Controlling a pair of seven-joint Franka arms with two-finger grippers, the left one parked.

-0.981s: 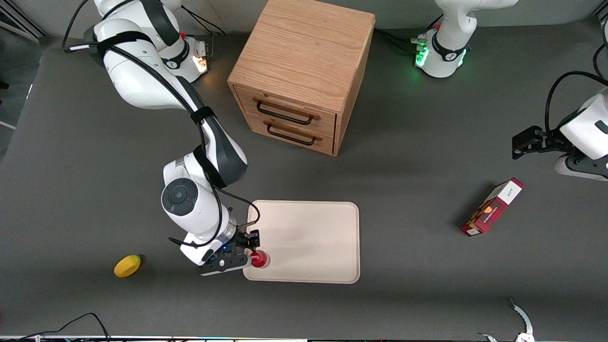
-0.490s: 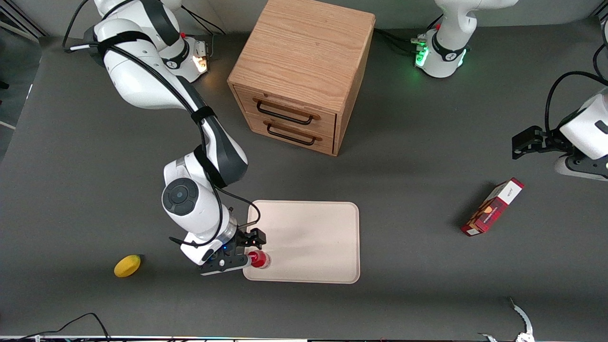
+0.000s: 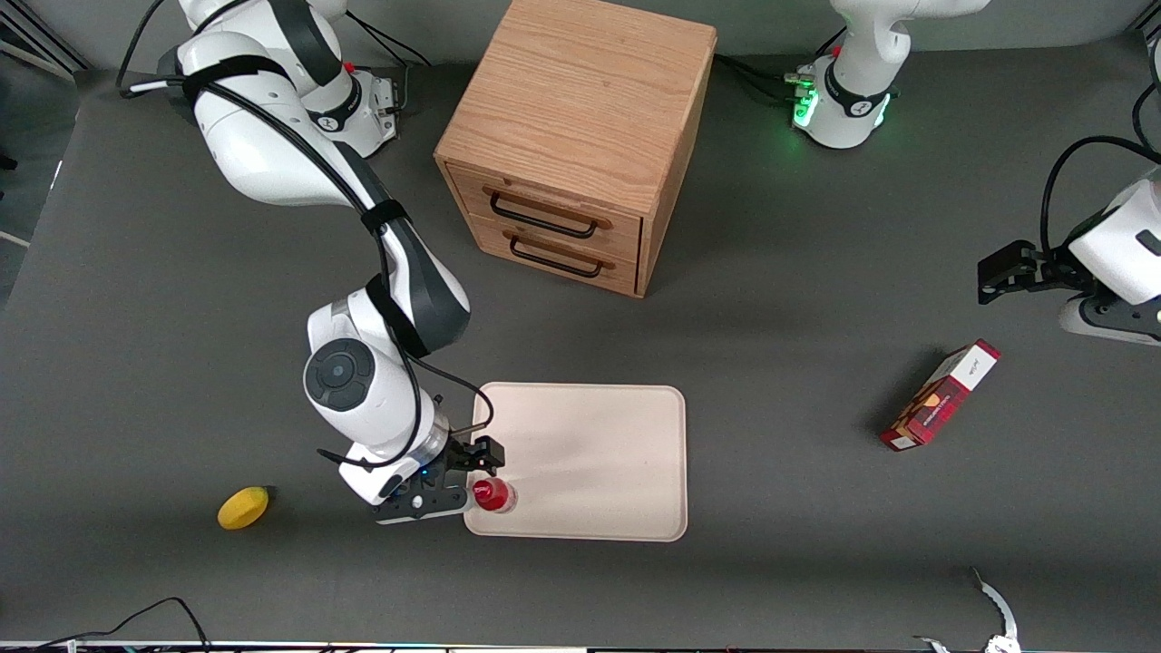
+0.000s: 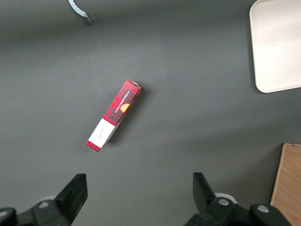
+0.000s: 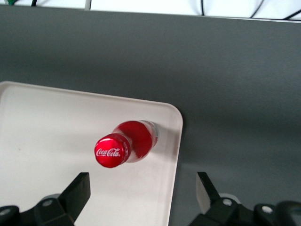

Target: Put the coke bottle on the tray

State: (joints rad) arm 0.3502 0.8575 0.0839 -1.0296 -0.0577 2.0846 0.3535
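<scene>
Red against the cream tray (image 3: 590, 453), the coke bottle (image 3: 493, 495) stands upright in the tray's corner at the lower middle of the front view, so my gripper (image 3: 472, 481) hangs just beside it, fingers spread wide, holding nothing, the placing apparently done.

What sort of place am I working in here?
Likely a robotics lab test bench: a dark grey table holding loose props, a wooden drawer cabinet, a tray carrying the coke bottle, and a carton box. The gripper hangs open over the bottle.
</scene>
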